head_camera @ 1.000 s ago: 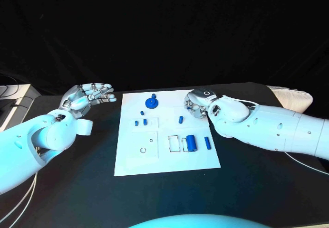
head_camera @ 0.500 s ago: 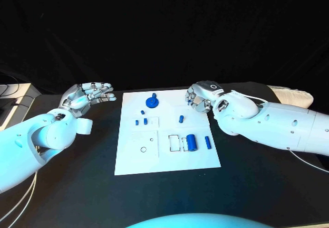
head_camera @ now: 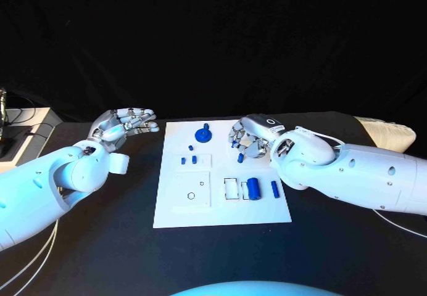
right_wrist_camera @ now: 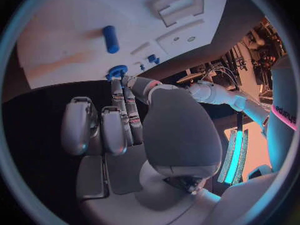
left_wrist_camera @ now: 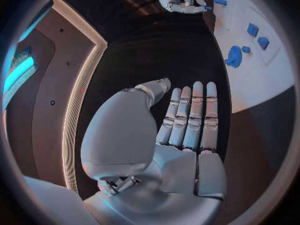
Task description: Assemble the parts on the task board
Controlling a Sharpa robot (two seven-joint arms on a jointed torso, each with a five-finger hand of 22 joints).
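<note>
The white task board (head_camera: pixel 223 206) lies in the middle of the black table. On it are a blue round part (head_camera: pixel 203 134), three small pegs (head_camera: pixel 189 159), a lone blue peg (head_camera: pixel 240 157), a blue cylinder (head_camera: pixel 252 187) and a short bar (head_camera: pixel 274 189). My right hand (head_camera: pixel 249 137) hovers over the board's far right corner, just beyond the lone peg. In the right wrist view two fingers (right_wrist_camera: pixel 128 100) stretch out beside the thumb, the others curl, and a blue peg is held at the fingertips. My left hand (head_camera: pixel 124 126) is open, palm up, left of the board.
Pale equipment (head_camera: pixel 22 123) stands at the table's left edge. Black table surface lies on both sides of the board and in front of it. In the left wrist view the round part (left_wrist_camera: pixel 234 56) and the board (left_wrist_camera: pixel 269 80) lie beyond my flat fingers (left_wrist_camera: pixel 187 120).
The camera has shifted a little. My right hand has moved slightly inward over the board's far right corner, toward the lone peg. The left hand and the parts on the board have stayed put.
</note>
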